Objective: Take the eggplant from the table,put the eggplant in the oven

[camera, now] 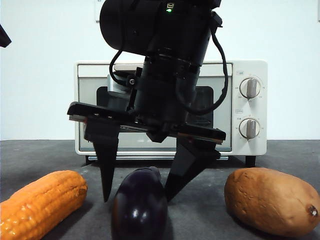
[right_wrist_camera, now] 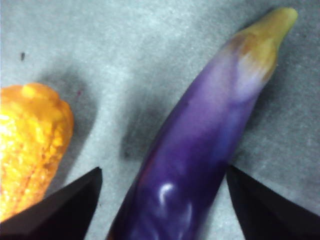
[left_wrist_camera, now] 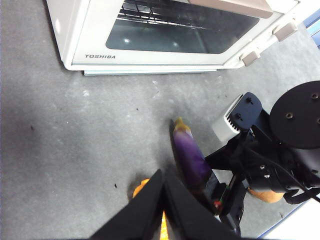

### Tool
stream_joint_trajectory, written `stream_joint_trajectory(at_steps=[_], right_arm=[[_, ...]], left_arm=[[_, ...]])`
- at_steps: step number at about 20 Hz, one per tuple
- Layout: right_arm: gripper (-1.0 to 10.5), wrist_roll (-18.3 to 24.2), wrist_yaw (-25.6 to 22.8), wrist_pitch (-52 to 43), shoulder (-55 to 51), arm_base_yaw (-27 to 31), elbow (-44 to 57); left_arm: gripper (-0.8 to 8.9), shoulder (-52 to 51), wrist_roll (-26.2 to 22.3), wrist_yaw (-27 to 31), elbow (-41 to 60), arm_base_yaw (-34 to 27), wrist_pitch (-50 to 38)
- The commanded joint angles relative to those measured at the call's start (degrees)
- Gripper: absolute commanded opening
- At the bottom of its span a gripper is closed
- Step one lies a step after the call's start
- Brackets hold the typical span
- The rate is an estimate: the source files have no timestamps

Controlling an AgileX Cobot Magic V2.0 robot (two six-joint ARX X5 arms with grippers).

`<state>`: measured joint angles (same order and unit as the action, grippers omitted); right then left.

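Front view: we see the cream-white boxy toaster oven (camera: 170, 107) filling the middle of the frame, its dark glass door shut, so the door is one obstacle we judge still ahead. The dark grey matte table (camera: 200, 200) spans the bottom. The right gripper (camera: 137, 192) comes down from the top centre, its two black jaws spread wide, one on each side of the glossy dark purple eggplant (camera: 139, 205) at bottom centre, not yet touching it. The brown sweet potato (camera: 271, 200) lies at lower right, the orange corn cob (camera: 40, 205) at lower left. We judge the slick, rounded skin could squirt out if the jaws close off-centre, and the left-hand jaw, near the corn, could nudge it. The left gripper (left_wrist_camera: 164, 187), at the bottom of its wrist view, has its jaws pressed together and waits.
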<state>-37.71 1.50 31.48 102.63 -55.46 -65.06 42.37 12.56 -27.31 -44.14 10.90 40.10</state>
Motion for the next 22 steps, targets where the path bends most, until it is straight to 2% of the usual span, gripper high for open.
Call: stream_joint_trajectory(at_steps=[1,3,5,7,9,11,13,15,18,22], right_arm=[[2.5,-1.3,-0.4,0.3,0.9,-0.9,-0.9],[1.5,-1.3,-0.4,1.6,0.7,-0.9,-1.0],[1.3,-1.2,-0.4,2.3,0.1,-0.9,-1.1],[1.3,0.7,-0.5,5.5,-2.2,-0.9,-2.3],[1.3,5.7,-0.4,11.4,-6.3,-0.9,-5.1],[1.3,13.4,-0.2,20.8,-11.3,-0.9,-9.2],[1.3,20.5,-0.4,31.0,-16.7,-1.0,-12.8],[1.3,25.5,-0.5,37.7,-23.1,-1.0,-13.9],[1.3,29.6,-0.6,41.4,-31.1,-1.0,-13.9],[1.3,29.8,-4.3,41.4,-39.2,-1.0,-13.9]], left_arm=[[0.06,0.3,-1.0,-0.2,-1.2,0.2,-0.4],[0.06,0.3,-1.0,-0.2,-1.2,0.2,0.0],[0.06,0.3,-1.0,-0.2,-1.2,0.2,0.0],[0.06,0.3,-1.0,-0.2,-1.2,0.2,0.0],[0.06,0.3,-0.9,-0.2,-1.2,0.7,-0.6],[0.06,1.3,0.0,-0.2,-1.5,2.2,-1.6],[0.06,4.3,0.3,-0.1,-3.3,4.0,-2.4],[0.06,8.8,0.0,1.1,-7.2,6.4,-2.6],[0.06,16.7,-1.5,4.5,-14.4,10.3,-2.6],[0.06,27.8,-3.2,7.6,-25.0,15.2,-2.6]])
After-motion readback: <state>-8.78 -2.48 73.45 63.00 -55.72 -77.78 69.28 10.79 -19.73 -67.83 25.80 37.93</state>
